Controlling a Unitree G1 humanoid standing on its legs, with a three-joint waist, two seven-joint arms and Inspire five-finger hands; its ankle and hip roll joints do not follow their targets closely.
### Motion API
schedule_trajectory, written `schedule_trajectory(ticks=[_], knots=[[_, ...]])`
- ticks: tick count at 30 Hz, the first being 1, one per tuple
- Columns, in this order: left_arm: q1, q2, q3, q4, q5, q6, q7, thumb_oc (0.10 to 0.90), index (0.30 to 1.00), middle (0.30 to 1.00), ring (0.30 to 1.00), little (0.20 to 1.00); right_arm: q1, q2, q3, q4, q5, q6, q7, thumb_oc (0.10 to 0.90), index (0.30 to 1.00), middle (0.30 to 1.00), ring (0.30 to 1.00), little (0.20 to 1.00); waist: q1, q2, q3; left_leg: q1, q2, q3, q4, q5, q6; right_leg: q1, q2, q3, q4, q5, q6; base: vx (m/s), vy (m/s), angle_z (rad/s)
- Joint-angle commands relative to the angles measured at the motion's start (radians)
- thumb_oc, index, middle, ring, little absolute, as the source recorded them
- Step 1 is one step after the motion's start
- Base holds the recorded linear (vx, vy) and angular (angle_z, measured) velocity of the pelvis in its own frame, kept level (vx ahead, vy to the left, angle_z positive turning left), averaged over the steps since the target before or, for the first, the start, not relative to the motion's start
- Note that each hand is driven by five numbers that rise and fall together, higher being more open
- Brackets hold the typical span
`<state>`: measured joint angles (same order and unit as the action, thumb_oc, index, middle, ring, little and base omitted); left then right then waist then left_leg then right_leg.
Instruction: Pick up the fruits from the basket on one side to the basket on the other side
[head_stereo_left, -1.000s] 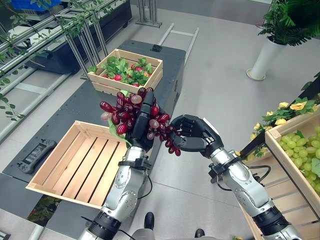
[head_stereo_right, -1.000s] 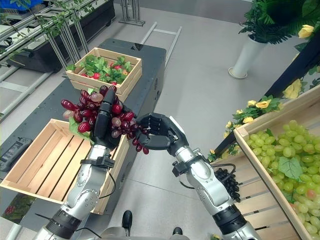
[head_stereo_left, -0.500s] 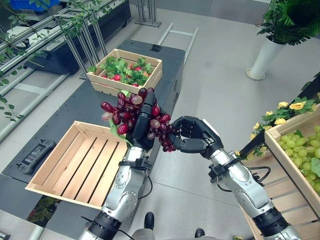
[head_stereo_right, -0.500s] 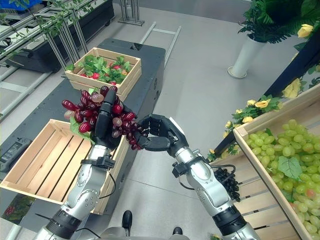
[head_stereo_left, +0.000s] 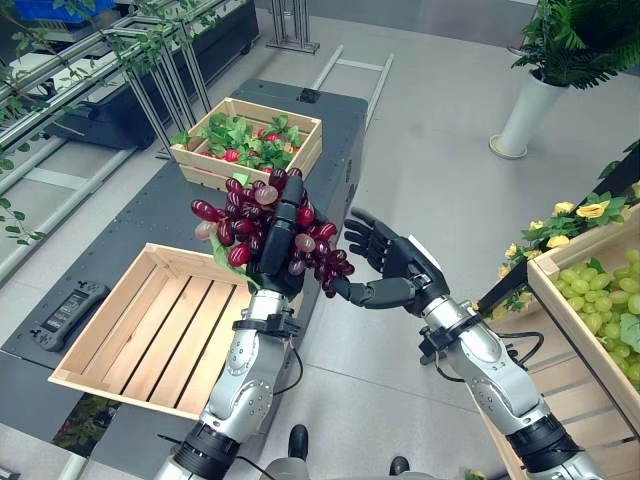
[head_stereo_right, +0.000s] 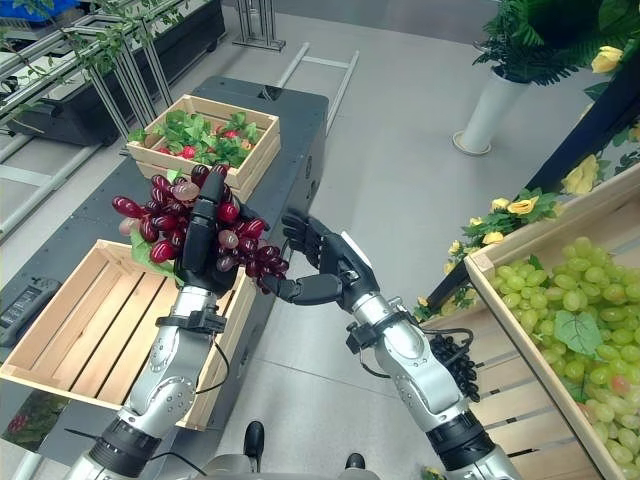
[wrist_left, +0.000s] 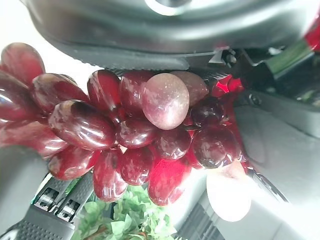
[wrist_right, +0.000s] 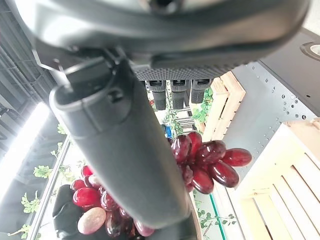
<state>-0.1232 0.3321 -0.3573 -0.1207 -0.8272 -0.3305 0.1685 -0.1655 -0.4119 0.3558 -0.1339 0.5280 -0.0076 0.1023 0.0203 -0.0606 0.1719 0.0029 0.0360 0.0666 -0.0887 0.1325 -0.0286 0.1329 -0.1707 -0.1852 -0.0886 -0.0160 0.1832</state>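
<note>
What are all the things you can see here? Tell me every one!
Red grapes: one bunch, dark red, held up in the left hand.
Empty crate: one, pale wood, on the dark table, near left.
Far crate: one, pale wood, holds green leaves and red fruit, at the table's far end.
Green grapes: many, in a wooden crate on the right.
Potted plant: one, white pot, on the floor, far right.
Left hand: curled round the red grapes.
Right hand: open, beside the bunch.

The wooden crate of green grapes (head_stereo_right: 560, 330) is cut off by the edge; the red grape bunch (head_stereo_left: 255, 225) is partly hidden behind the left robot hand (head_stereo_left: 280, 235).
</note>
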Motion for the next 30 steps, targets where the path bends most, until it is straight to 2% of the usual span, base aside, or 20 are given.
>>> schedule_trajectory(ticks=[1,4,10,19,24,30], knots=[[-0.129,-0.038,0.014,-0.085,0.068,-0.095,-0.061,0.400,0.300,0.300,0.300,0.300,-0.032,0.018,-0.048,-0.114,0.043,-0.080,0.038,0.800,0.900,0.900,0.900,0.900,0.009,0.024,-0.137,0.076,-0.051,-0.010,0.001,-0.152,0.006,-0.049,0.085,-0.007,0.001,0.067,-0.062,-0.01,-0.001,-0.03],[-0.130,-0.046,0.003,-0.092,0.033,-0.086,-0.104,0.400,0.300,0.300,0.300,0.300,-0.030,0.018,-0.039,-0.106,-0.007,-0.089,0.004,0.800,0.900,0.900,0.900,0.900,0.008,0.023,-0.138,0.076,-0.050,-0.007,0.001,-0.152,0.005,-0.049,0.086,-0.006,0.001,0.066,-0.062,0.00,-0.001,-0.01],[-0.142,-0.055,-0.054,-0.113,-0.016,-0.058,-0.246,0.400,0.300,0.300,0.300,0.300,-0.047,0.025,-0.007,-0.073,-0.034,-0.060,-0.035,0.800,0.900,0.900,0.900,0.900,0.004,0.023,-0.140,0.076,-0.049,-0.002,0.001,-0.152,0.007,-0.052,0.088,0.000,0.001,0.068,-0.062,0.00,0.000,-0.01],[-0.155,-0.047,-0.086,-0.114,-0.040,-0.036,-0.315,0.400,0.300,0.300,0.300,0.300,-0.064,0.023,0.034,-0.027,-0.016,-0.022,-0.022,0.800,0.900,0.900,0.900,0.900,0.005,0.022,-0.148,0.075,-0.049,0.000,0.001,-0.152,0.008,-0.051,0.087,0.004,0.001,0.067,-0.063,0.00,0.000,-0.03],[-0.149,-0.050,-0.092,-0.114,-0.053,-0.009,-0.379,0.400,0.300,0.300,0.300,0.300,-0.063,0.023,0.037,-0.019,-0.011,-0.024,-0.022,0.800,0.900,0.900,0.900,0.900,0.006,0.020,-0.149,0.077,-0.048,0.001,0.001,-0.151,0.009,-0.050,0.087,0.005,0.001,0.069,-0.062,0.00,0.000,0.00],[-0.146,-0.043,-0.099,-0.113,-0.039,0.000,-0.364,0.400,0.300,0.300,0.300,0.300,-0.064,0.025,0.037,-0.022,-0.018,-0.030,-0.020,0.800,0.900,0.900,0.900,0.900,0.006,0.020,-0.149,0.077,-0.048,0.002,0.001,-0.150,0.009,-0.051,0.088,0.006,0.001,0.070,-0.061,0.00,0.000,0.00]])
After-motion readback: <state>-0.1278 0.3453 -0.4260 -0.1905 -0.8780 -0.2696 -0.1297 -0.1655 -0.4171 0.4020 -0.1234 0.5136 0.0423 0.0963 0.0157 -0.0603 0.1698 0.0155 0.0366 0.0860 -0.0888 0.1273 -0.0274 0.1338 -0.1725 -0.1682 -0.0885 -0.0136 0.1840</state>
